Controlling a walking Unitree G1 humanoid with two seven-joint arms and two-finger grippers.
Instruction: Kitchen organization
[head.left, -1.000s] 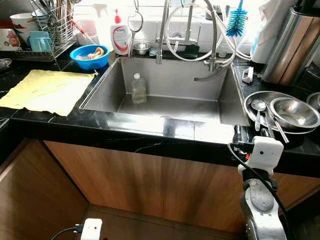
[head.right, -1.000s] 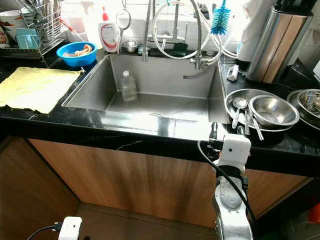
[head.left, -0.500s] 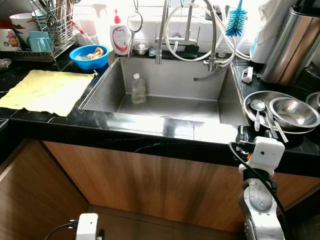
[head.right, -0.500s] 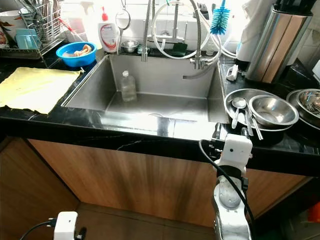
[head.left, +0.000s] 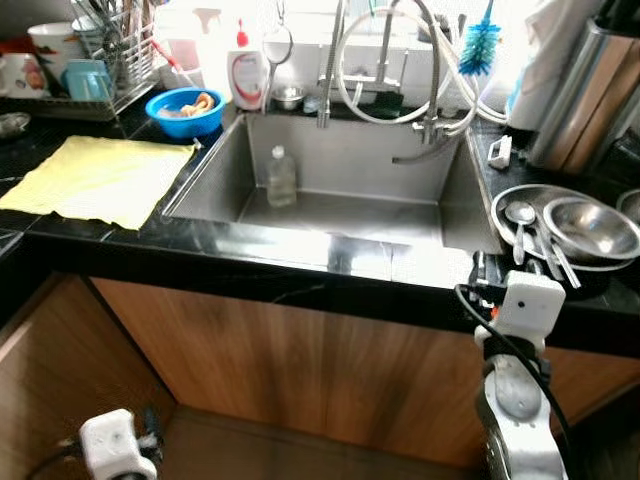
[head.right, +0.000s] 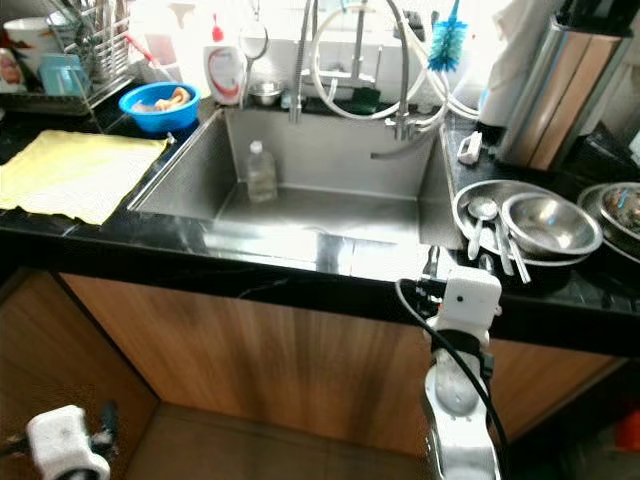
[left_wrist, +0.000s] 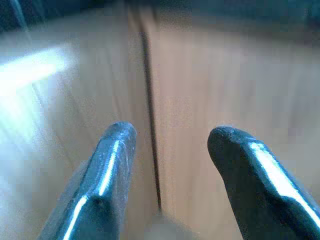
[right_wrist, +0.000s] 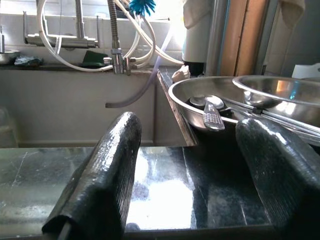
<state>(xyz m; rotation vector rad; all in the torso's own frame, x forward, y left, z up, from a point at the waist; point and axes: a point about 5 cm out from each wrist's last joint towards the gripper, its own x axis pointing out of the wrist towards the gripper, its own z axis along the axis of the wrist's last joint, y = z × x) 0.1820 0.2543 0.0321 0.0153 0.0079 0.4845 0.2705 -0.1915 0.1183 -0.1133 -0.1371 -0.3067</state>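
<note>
Change since a second ago: left gripper (head.left: 150, 445) has swung leftward along the bottom edge of the head views, from lower centre-left toward the lower left corner; the whole scene has also slid a little, so the head camera moved too. Right gripper (head.left: 480, 270) sits at the same spot in the lower right, at the counter lip.
Left claw: fingers (left_wrist: 112, 150) spread apart with nothing between them, pointed at the wooden cabinet front (left_wrist: 200, 75) and its dark door seam.
Right claw: fingers (right_wrist: 107, 175) parted wide, empty, raised to the black counter edge (right_wrist: 200, 200), aimed toward the steel pan of dishes (head.left: 520, 195).
Task things: steel pan holds a steel bowl (head.left: 590, 225) and spoon (head.left: 517, 212), right side of frame, on the counter beside the sink (head.left: 340, 210).
Sink: a clear bottle (head.left: 281, 178) stands upright inside, near the back left wall.
Upper left of frame: blue bowl (head.left: 183, 107), soap bottle (head.left: 246, 70), drying rack (head.left: 110, 60); a yellow cloth (head.left: 95, 180) lies flat at the left.
Upper right: blue bottle brush (head.left: 480, 45) by the faucet hoses.
Reading: nothing is gripped yet. The right arm looks staged for the dishes nearest it; the left arm's swing looks more like balance or repositioning than a reach.
Next move calls for: raising the left gripper up to the counter edge while the right gripper stays where it is.
</note>
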